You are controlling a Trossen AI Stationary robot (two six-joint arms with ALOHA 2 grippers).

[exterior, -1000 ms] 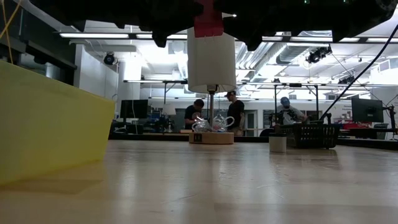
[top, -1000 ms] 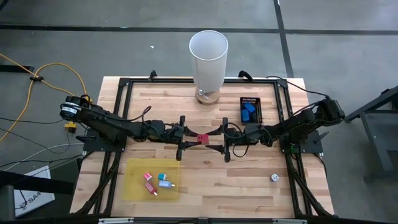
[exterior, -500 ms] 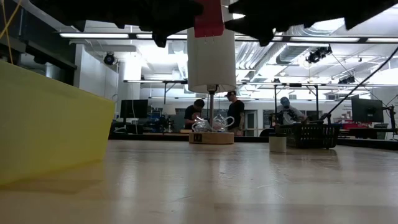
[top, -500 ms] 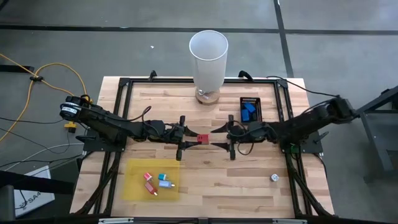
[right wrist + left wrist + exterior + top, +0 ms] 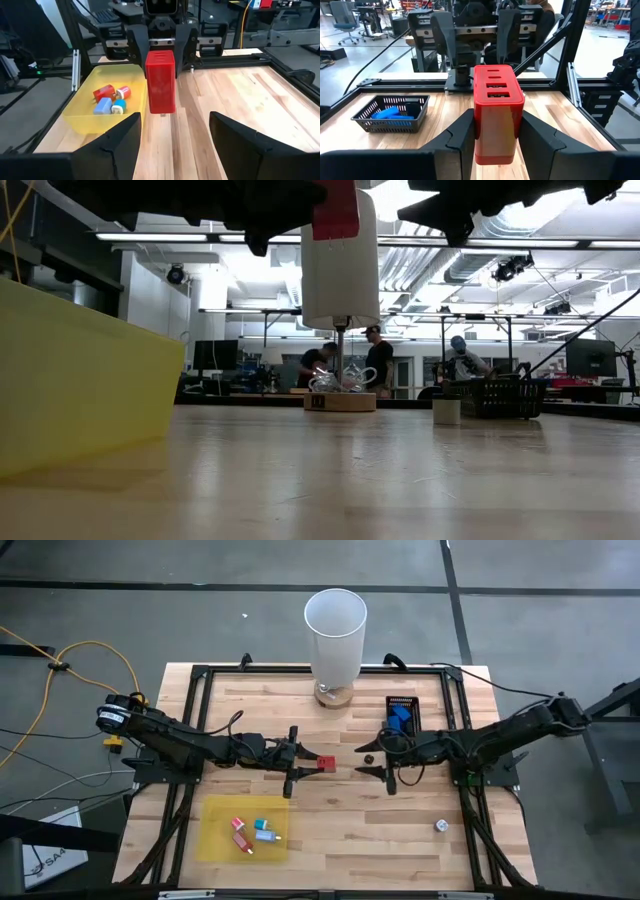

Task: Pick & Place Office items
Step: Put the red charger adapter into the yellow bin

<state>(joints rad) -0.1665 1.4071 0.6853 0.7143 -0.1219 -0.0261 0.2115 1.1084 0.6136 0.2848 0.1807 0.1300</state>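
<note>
My left gripper point(image 5: 312, 764) reaches in level from the table's left and is shut on a red block point(image 5: 326, 764) with slots in its top point(image 5: 495, 85), held above the table's middle. The block also shows at the low view's top point(image 5: 336, 208). My right gripper point(image 5: 366, 762) stands open a short way to the block's right, facing it, with nothing between its fingers point(image 5: 120, 145). Several small office items point(image 5: 252, 832) lie in a yellow tray point(image 5: 215, 845) at the near left. A whitish round piece point(image 5: 441, 826) rests on the table at the near right. My left gripper pinches the red block's two side faces point(image 5: 481, 131) between its two fingers point(image 5: 461, 136). The fingers come level from the table's left and grip its upper part point(image 5: 160, 57). The block stands upright, its lower end below the fingers, lifted clear of the table.
A tall white cylinder point(image 5: 335, 630) on a wooden base stands at the far edge. A small black basket point(image 5: 403, 716) with blue pieces sits at the far right. A black frame point(image 5: 200, 675) runs round the table. People show in the room beyond point(image 5: 378, 360).
My right gripper has drawn back from the red block toward the table's right edge and risen a little, its fingers staying wide open and tipping up nearer to level. The block has stayed still in my left gripper.
</note>
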